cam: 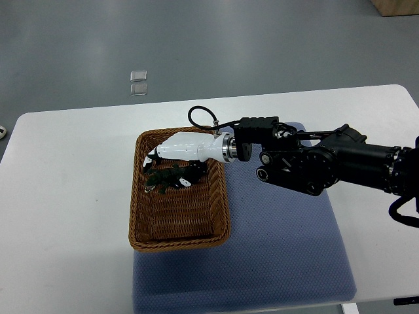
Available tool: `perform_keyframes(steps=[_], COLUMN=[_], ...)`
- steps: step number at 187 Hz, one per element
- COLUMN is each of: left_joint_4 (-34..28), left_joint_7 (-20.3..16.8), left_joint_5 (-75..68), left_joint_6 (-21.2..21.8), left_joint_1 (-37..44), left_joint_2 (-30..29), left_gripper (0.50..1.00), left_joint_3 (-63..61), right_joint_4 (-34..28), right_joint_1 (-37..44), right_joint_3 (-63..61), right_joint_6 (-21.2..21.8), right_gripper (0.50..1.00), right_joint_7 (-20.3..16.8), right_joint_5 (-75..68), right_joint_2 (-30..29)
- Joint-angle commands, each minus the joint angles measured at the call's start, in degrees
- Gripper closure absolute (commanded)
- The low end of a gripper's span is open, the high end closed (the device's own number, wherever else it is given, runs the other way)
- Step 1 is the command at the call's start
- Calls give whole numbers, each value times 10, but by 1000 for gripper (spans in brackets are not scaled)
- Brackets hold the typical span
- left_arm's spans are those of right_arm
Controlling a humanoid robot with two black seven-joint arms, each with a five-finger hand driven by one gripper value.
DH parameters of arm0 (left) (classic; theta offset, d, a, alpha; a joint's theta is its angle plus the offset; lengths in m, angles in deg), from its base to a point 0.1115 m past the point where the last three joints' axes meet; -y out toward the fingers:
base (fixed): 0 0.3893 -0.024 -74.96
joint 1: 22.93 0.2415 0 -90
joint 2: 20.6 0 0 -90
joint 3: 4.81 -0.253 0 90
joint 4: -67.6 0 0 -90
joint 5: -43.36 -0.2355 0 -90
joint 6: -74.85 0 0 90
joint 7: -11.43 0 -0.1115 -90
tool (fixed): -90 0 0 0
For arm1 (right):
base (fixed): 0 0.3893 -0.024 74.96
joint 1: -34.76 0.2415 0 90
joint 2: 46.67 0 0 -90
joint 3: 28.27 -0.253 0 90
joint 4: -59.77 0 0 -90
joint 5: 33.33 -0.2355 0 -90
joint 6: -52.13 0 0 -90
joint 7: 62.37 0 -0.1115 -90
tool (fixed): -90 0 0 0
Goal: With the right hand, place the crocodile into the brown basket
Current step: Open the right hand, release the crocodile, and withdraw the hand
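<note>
The crocodile (169,176) already lies inside the brown basket (177,229), under the right hand (186,147); whether the hand grips it cannot be told, so letting go and withdrawing may remain

Crocodile (165,176): small dark green toy, lying lengthwise across the far half of the basket, its upper side partly hidden under the white right hand (186,149).
Brown basket (180,243): rectangular woven wicker, upright, open-topped, its near half bare; it stands on the white table (65,196), overlapping the blue mat (281,248).
</note>
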Motion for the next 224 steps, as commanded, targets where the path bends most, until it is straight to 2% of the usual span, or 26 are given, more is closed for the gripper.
perform_keyframes(steps=[1, 36, 67, 81, 110, 139, 181, 224], left_joint_4=[0, 0, 0, 0, 0, 0, 0, 0], left_joint_7=[0, 0, -1, 0, 0, 0, -1, 0], left_joint_5=[0, 0, 0, 0, 0, 0, 0, 0], left_joint_6=[0, 0, 0, 0, 0, 0, 0, 0], left_joint_1=[0, 0, 0, 0, 0, 0, 0, 0], left_joint_2=[0, 0, 0, 0, 0, 0, 0, 0], left_gripper=[500, 500, 500, 500, 500, 500, 500, 500], left_joint_3=[0, 0, 0, 0, 0, 0, 0, 0], right_joint_4=[0, -2, 0, 1, 20, 72, 121, 153], right_joint_1=[0, 0, -7, -22, -54, -94, -127, -139], right_joint_3=[-6, -31, -118, -148, -207, -257, -269, -269], right_joint_6=[4, 18, 115, 140, 187, 235, 244, 270], right_gripper=[585, 587, 587, 587, 587, 587, 587, 587], right_joint_7=[1, 4, 0, -4, -41, -77, -120, -203], right_joint_5=[-2, -50, -195, -249, -372, -503, -625, -765], right_joint_2=[7, 45, 89, 104, 133, 139, 139, 142])
